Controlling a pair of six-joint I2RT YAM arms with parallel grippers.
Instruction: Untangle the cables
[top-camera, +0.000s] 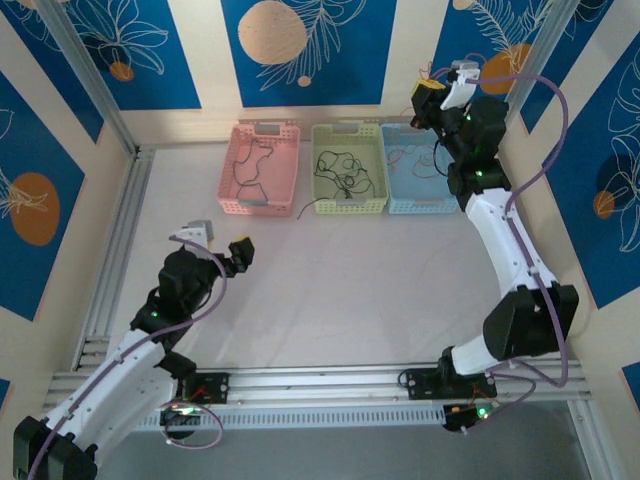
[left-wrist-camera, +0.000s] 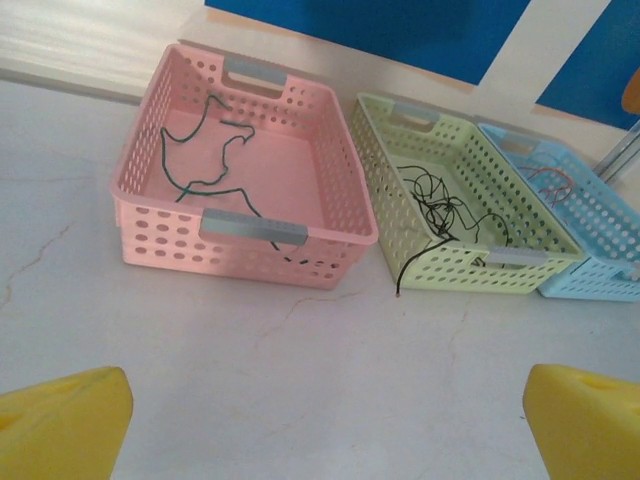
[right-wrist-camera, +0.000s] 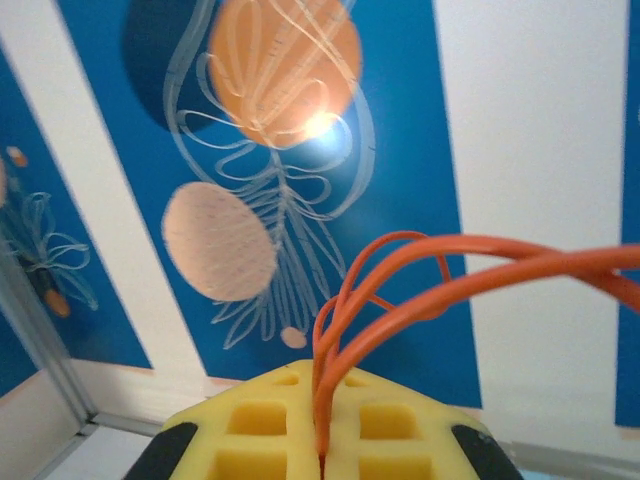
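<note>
The left claw (top-camera: 238, 256) hangs low over the bare white table (top-camera: 330, 300), well short of the baskets. In its wrist view, two yellow fingertips (left-wrist-camera: 62, 420) sit at the bottom corners, wide apart and released, with nothing between them.

Past it, three perforated baskets stand in a row along the back wall. The pink basket (top-camera: 262, 207) is on the left, the green basket (top-camera: 350, 207) is in the middle and the blue basket (top-camera: 420, 207) is on the right.

A single dark cable (left-wrist-camera: 205, 150) squiggles across the floor of the pink basket. In the green basket, black cables (left-wrist-camera: 435, 205) lie in a loose tangle, and one strand climbs over the near wall so that its tip rests on the table just in front.

The blue basket holds a few thin wires (left-wrist-camera: 548, 183). One looks reddish, though it is too fine to be sure of its colour or where it runs.

Farthest back, the right arm reaches up at the right side, with the right claw (top-camera: 432, 95) raised above the blue basket, close to the patterned wall. Its wrist view shows the yellow pads (right-wrist-camera: 260, 430) clenched on the orange-red cable (right-wrist-camera: 420, 290). The cable rises from the seam between the pads in two or three loops and runs off the right edge of that view.
</note>
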